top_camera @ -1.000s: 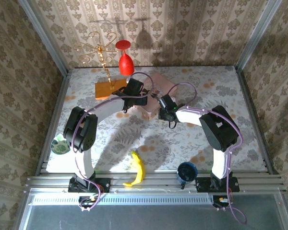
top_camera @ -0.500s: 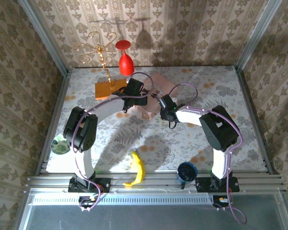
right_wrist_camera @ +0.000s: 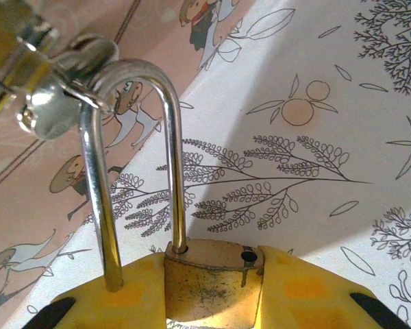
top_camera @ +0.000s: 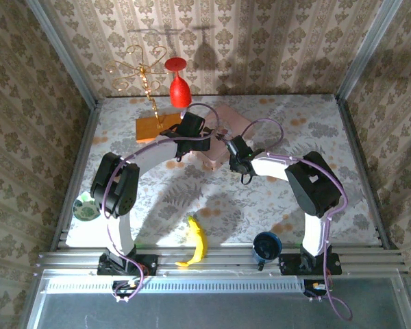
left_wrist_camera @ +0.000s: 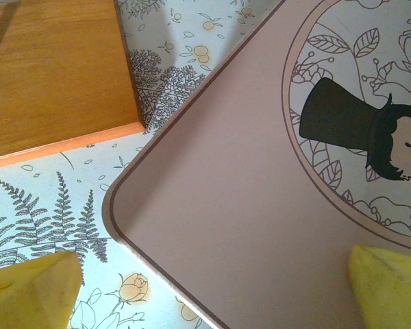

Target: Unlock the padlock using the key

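Right gripper [right_wrist_camera: 212, 295] jaws are clamping the padlock [right_wrist_camera: 207, 273] body beside the pink box [left_wrist_camera: 246, 205], mid-table. Frame is cutting off its bottom, and I can't tell where the left shackle leg is ending. Left gripper [left_wrist_camera: 212, 288] jaws are hanging open over the box corner, gripping nothing.

the padlock [right_wrist_camera: 211, 282], small, pale-gold and scuffed, sits pinched in my right gripper [right_wrist_camera: 212, 301]; its silvery shackle [right_wrist_camera: 177, 178] arches away, one leg seemingly out of the body.
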{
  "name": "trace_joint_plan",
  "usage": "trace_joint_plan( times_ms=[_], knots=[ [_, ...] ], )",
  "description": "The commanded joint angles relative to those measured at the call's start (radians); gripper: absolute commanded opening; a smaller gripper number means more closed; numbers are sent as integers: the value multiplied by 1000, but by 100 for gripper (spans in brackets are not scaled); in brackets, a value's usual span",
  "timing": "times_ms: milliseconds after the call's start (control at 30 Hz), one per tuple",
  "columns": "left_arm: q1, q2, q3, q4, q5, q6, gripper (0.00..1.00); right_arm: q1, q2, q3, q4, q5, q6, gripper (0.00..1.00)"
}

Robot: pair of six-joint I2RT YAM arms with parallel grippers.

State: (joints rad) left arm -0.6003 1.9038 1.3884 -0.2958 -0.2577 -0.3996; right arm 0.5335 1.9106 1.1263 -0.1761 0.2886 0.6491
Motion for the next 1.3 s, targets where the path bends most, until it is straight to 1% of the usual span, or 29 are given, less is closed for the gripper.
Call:
trace_joint_plan(
  times_ms=[0, 400, 733, 1267],
  knots=[
    [27, 34, -35, -139, -46, 6, 100, -7, -45, -7, -4, 36, 23, 0],
    [27, 26, -40, -139, -39, 2, 100, -50, -53, 7, 12, -7, 21, 0],
    [27, 20, -38, -140, -33, 2, 100, -110, -61, -62, 161, -144, 3, 0],
    [25, 8, -51, -127, -17, -7, 100, -177, -56, -140, 301, -281, 29, 0]
  ],
)
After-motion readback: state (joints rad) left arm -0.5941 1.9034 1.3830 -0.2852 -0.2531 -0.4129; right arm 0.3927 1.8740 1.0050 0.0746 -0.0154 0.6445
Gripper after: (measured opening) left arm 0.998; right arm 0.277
